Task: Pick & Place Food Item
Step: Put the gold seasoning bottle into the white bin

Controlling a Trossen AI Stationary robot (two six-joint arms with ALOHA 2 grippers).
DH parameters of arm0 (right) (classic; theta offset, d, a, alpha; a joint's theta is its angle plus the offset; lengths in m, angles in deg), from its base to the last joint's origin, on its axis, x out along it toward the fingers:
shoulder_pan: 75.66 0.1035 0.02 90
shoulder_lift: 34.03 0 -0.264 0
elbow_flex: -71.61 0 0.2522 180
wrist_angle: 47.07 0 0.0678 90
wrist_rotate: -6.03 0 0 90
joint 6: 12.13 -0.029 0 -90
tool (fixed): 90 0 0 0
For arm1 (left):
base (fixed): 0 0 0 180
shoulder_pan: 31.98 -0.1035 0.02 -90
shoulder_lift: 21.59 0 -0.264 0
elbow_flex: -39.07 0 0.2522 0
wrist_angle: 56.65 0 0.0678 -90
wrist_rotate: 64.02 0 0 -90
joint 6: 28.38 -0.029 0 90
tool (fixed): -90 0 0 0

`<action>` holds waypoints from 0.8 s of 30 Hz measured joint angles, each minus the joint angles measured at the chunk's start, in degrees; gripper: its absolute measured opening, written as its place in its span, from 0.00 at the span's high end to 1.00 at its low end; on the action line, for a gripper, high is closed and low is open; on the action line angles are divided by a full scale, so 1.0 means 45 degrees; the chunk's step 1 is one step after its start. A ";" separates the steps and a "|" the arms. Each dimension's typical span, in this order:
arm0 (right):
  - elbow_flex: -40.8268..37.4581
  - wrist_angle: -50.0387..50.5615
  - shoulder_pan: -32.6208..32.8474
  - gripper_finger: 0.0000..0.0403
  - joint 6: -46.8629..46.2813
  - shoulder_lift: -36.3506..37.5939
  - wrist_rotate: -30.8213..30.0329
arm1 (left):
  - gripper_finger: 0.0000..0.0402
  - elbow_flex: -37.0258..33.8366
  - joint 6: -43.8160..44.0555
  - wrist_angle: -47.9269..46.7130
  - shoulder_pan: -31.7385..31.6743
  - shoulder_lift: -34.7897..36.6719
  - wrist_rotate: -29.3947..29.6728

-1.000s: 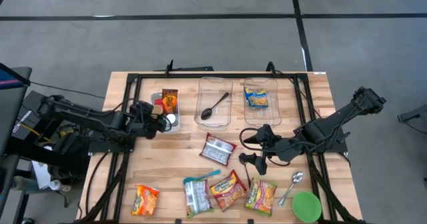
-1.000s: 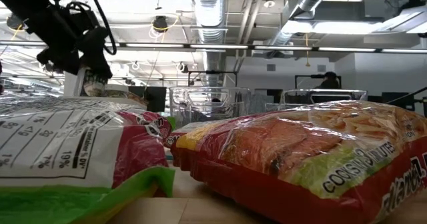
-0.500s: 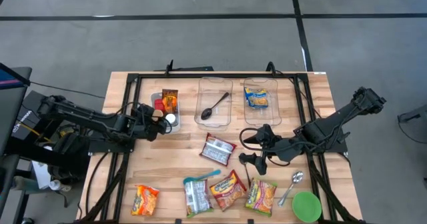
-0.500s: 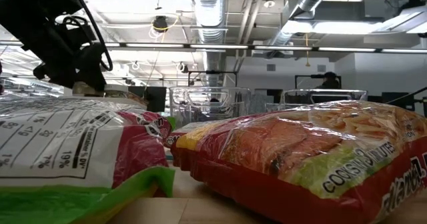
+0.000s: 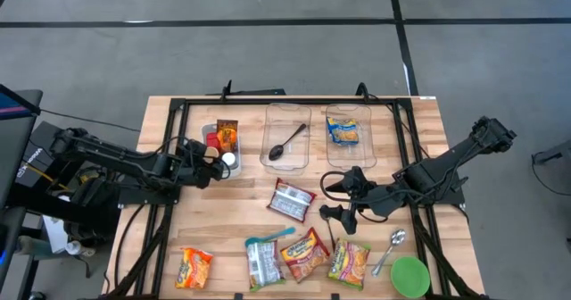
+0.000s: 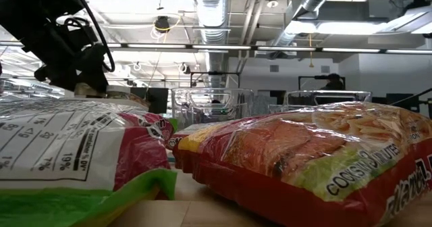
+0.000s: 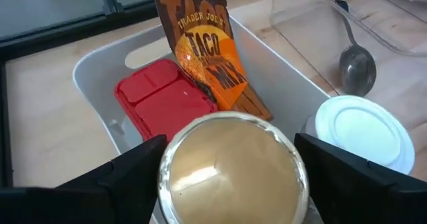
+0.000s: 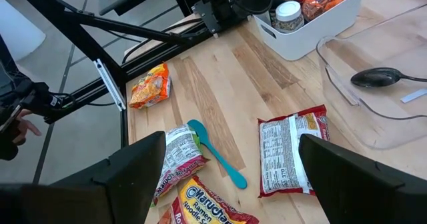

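We find the left gripper [image 5: 217,164] at the near edge of the white bin [image 7: 93,74] on the left of the table, its two fingers [image 7: 133,171] spread wide on either side of a round jar with a brass-coloured lid [image 7: 232,163]; from its wrist view the lid sits between the fingers and we cannot tell whether they touch it; the jar stands inside the bin, just beside a second jar with a white lid [image 7: 363,132], in front of a flat red box [image 7: 163,101] and a Trader Joe's taco mix packet [image 7: 203,47] that leans upright against the bin's far wall; the right gripper [image 5: 334,200] hovers near the middle of the table with its fingers [image 8: 127,177] fully apart and nothing between them, just beside a silvery food packet with a red edge [image 5: 292,200]; the wooden table [image 5: 241,211] also carries two clear trays along the far side, one holding a black spoon [image 5: 286,143] and the other a yellow-and-blue packet [image 5: 343,131]; along the near edge lie an orange snack bag [image 5: 194,268], a teal spoon [image 5: 268,237], a green-edged packet [image 5: 262,264], two ramen packets [image 5: 306,254], a metal spoon [image 5: 390,250] and a green bowl [image 5: 409,276]; a black frame [image 5: 285,102] borders the table; beyond it the floor is grey concrete crossed by dark lines; the low view, looking past the ramen packets, shows a ceiling with ducts [image 6: 216,11] and strip lights, and a person [image 6: 331,82] far off at the back.
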 joint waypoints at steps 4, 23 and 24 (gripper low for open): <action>0.0000 0.0000 0.0000 0.16 0.0005 -0.0005 0.0002 | 0.18 0.0000 -0.0012 0.0017 0.0000 0.0000 -0.0331; 0.0000 0.0005 -0.0005 0.16 0.0010 -0.0010 0.0002 | 0.18 0.0000 -0.0034 -0.0028 0.0000 0.1339 -0.0882; 0.0000 0.0005 -0.0005 0.16 0.0010 -0.0010 0.0002 | 0.18 0.0000 -0.0035 -0.0107 0.0000 0.1418 -0.0817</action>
